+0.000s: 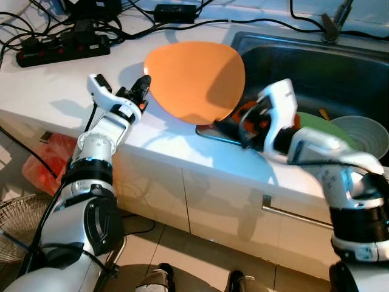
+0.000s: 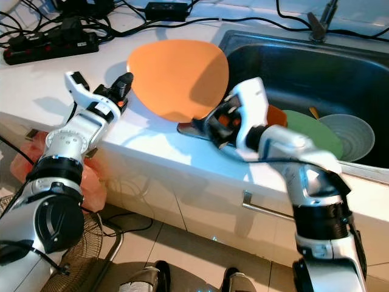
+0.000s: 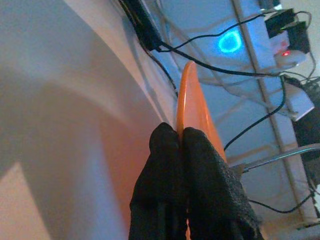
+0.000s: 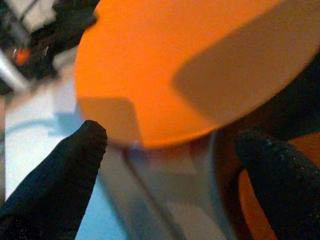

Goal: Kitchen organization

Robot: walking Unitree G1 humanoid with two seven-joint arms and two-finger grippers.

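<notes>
Two grippers meet the orange plate (image 1: pixel 194 79) above the counter (image 1: pixel 55 91): left gripper (image 3: pixel 182 145) pinches its left rim, right gripper (image 4: pixel 170 165) spread wide, apparently not touching it.

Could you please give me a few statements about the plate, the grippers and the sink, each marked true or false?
1. The left gripper is shut on the rim of the orange plate. True.
2. The right gripper is clamped on the orange plate. False: its fingers stand apart, just below the plate's edge.
3. A green plate and a grey bowl lie in the sink. True.
4. The orange plate lies flat in the sink. False: it is held tilted above the white counter, beside the sink.
5. A black power strip sits on the counter. True.
</notes>
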